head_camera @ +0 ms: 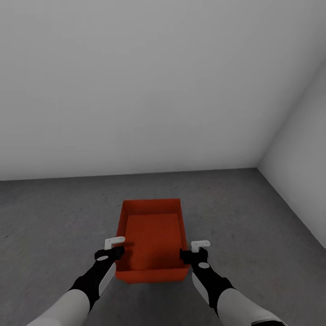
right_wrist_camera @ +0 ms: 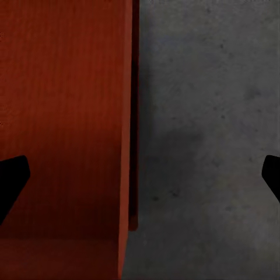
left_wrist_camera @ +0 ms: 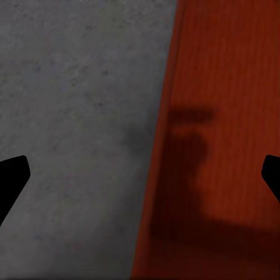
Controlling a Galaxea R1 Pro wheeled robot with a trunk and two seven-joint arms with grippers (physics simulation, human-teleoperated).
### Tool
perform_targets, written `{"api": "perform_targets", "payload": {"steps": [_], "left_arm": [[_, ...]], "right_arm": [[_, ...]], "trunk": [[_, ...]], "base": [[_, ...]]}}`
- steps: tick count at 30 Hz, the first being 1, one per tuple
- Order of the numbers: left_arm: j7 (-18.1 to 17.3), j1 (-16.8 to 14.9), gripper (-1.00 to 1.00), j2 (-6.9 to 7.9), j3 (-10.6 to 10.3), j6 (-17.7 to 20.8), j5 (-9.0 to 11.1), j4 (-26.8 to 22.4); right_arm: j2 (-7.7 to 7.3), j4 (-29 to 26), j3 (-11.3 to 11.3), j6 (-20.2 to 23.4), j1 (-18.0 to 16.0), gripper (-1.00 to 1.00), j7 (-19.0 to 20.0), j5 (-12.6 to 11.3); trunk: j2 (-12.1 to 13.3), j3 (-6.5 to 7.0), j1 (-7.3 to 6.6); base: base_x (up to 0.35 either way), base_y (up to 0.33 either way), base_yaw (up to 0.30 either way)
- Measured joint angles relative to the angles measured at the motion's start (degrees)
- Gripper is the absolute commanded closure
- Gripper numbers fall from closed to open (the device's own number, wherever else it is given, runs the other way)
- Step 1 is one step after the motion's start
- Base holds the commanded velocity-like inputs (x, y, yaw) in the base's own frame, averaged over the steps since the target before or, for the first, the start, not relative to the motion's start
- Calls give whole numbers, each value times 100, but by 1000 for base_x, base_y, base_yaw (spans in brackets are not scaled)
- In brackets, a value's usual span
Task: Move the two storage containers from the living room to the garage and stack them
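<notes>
Grey garage walls, concrete floor. Left gripper spread wide astride bin wall at 9 o'clock. Orange bin seen at 6 o'clock, apparently set on floor. Right gripper wide astride wall at 3 o'clock. First bin judged delivered; second bin, stacking left.

One storage container, orange-red and lidless, at about six o'clock in the head view. Two grippers: the left gripper at its nine o'clock side, the right gripper at its three o'clock side. Two grey walls. One concrete floor.
</notes>
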Motion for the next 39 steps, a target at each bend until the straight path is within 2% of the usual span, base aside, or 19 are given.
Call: {"api": "perform_targets", "payload": {"steps": [17, 23, 25, 28, 29, 32, 35, 39], "left_arm": [[0, 0, -100, -7, 26, 0, 5, -1], [5, 0, -100, 33, 50, 7, 2, 7], [9, 0, -100, 119, 107, 8, 2, 40], [11, -1, -100, 339, 249, 12, 18, 106], [-6, -1, -100, 465, 349, 15, 25, 162], [-26, -1, -100, 695, 552, 16, 64, 347], [-35, -1, -100, 820, 692, 13, 110, 555], [-30, -1, -100, 895, 763, 11, 140, 763]], "right_arm": [[0, -21, -24, -47, 0, -100, -15, -33], [-47, -108, -42, -113, 0, -100, 7, -63], [-130, -91, -40, -124, 0, -100, 16, -71], [-355, -42, -36, -130, 0, -100, 29, -87], [-480, -7, -37, -131, 0, -100, 38, -95], [-686, 160, -34, -132, 1, -100, 49, -106], [-780, 394, -27, -137, 1, -100, 53, -87], [-831, 644, -26, -139, 1, -100, 53, -68]], "trunk": [[682, 305, -373], [923, 413, -505], [1003, 449, -549], [1123, 503, -615], [1163, 521, -637], [1284, 574, -703], [1404, 628, -769], [1564, 700, -857]], "base": [[0, 0, 0], [0, 0, 0], [0, 0, 0], [0, 0, 0], [0, 0, 0], [0, 0, 0], [0, 0, 0], [0, 0, 0]]}}
